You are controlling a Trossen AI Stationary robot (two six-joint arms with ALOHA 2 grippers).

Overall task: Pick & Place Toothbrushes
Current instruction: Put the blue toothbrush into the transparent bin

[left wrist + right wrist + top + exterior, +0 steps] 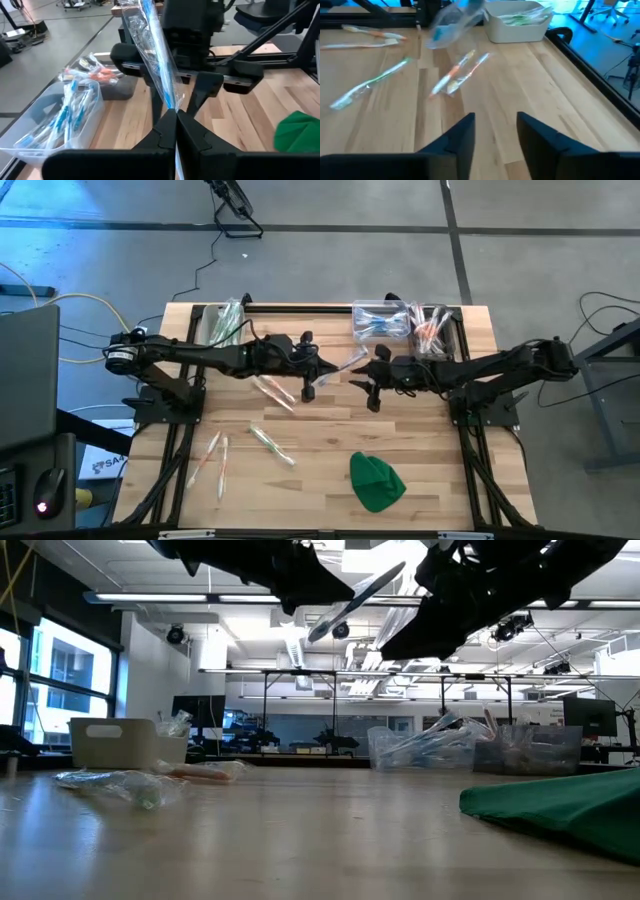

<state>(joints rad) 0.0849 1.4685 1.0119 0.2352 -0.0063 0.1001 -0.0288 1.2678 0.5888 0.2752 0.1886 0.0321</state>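
Note:
A blue toothbrush in a clear wrapper [155,50] hangs in the air over the table's middle [340,370], with my left gripper [175,112] shut on it. My right gripper [495,131] stands open a little to its right [372,385], nothing between its fingers; the blue toothbrush [452,22] shows blurred beyond them. Several wrapped toothbrushes lie flat on the wood: an orange pair [457,72], a green one [370,82], and two near the left front [212,460]. My left gripper pinches the wrapped blue toothbrush near its middle [171,100] between its two shut fingers. The fingers come roughly level from the table's left. The toothbrush slants up and away from the fingertips [350,600] toward my right gripper, lifted clear of the table.
A white bin [225,320] with green toothbrushes stands at the far left. Two clear bins [385,320] with blue and orange toothbrushes stand at the far right. A green cloth lump [377,480] lies near the front right. Bare wood shows at the front middle.

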